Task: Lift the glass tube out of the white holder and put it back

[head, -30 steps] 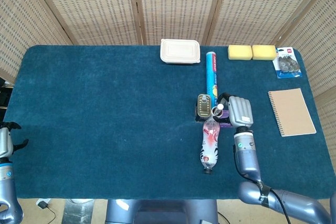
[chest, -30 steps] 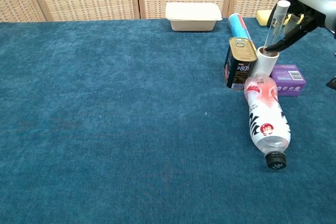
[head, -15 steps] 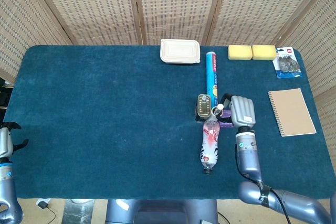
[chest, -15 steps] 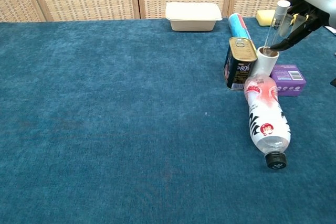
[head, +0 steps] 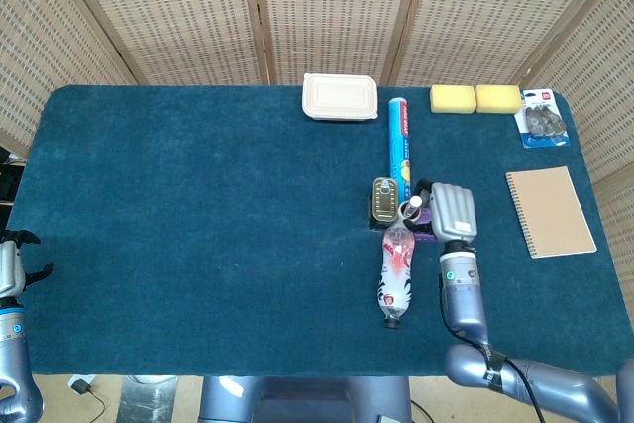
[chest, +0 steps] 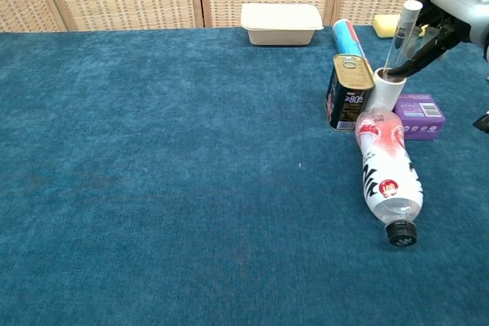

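The glass tube (chest: 402, 36) with a white cap stands slightly tilted in the white holder (chest: 386, 91); in the head view the tube (head: 406, 207) shows only as a small cap. My right hand (chest: 452, 1) hovers just right of the tube, its dark fingers (chest: 416, 57) curling down toward the holder's rim and close beside the glass. Whether they grip the tube is unclear. From above, the right hand (head: 451, 210) covers part of the purple box. My left hand (head: 10, 266) hangs off the table's near left corner, fingers apart, holding nothing.
A tin can (chest: 348, 93) touches the holder's left side. A plastic bottle (chest: 390, 169) lies in front of it and a purple box (chest: 419, 116) sits to its right. Behind are a blue cylinder (chest: 348, 36), a white container (chest: 280, 23), yellow sponges (head: 475, 98) and a notebook (head: 550, 211).
The right hand drifted slightly right, then came back left toward the tube. The tube stays in the holder. The left hand has not moved.
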`<state>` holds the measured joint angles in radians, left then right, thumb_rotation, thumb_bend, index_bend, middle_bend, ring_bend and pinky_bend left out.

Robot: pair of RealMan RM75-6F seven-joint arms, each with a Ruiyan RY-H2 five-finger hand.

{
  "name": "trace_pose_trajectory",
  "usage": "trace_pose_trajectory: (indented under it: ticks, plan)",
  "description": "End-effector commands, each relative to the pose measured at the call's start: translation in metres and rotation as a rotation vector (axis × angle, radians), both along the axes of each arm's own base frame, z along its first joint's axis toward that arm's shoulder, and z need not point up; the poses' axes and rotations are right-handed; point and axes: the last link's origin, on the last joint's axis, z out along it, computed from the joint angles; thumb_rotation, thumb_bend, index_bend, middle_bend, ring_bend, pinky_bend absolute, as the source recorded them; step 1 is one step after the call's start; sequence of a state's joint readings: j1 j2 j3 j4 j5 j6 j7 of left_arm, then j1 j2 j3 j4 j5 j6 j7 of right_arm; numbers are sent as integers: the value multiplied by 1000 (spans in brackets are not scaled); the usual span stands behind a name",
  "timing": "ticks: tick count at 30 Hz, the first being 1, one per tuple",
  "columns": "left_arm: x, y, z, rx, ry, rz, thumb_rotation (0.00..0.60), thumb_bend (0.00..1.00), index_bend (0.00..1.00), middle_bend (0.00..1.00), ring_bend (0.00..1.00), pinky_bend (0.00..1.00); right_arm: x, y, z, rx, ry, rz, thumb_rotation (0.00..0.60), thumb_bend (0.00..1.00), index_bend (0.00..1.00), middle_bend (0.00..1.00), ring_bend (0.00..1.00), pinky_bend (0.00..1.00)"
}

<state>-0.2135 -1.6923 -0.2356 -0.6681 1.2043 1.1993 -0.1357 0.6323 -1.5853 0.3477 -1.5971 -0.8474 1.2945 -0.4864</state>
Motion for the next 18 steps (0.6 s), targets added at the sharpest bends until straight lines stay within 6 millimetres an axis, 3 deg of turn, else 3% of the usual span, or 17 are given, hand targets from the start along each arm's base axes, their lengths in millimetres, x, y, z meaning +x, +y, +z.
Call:
trace_pose_trajectory:
  ticks: [1,18]
  plan:
    - [0,0,0,0,0,0,600,153,453,419,234,316,2,0,-2,-4,6,-3,600,186,547,586,585,532]
    - [0,0,0,0,1,0,600,153,453,419,234,316,7,0,-8,-8,14,-8,600,188,551,590,589,532]
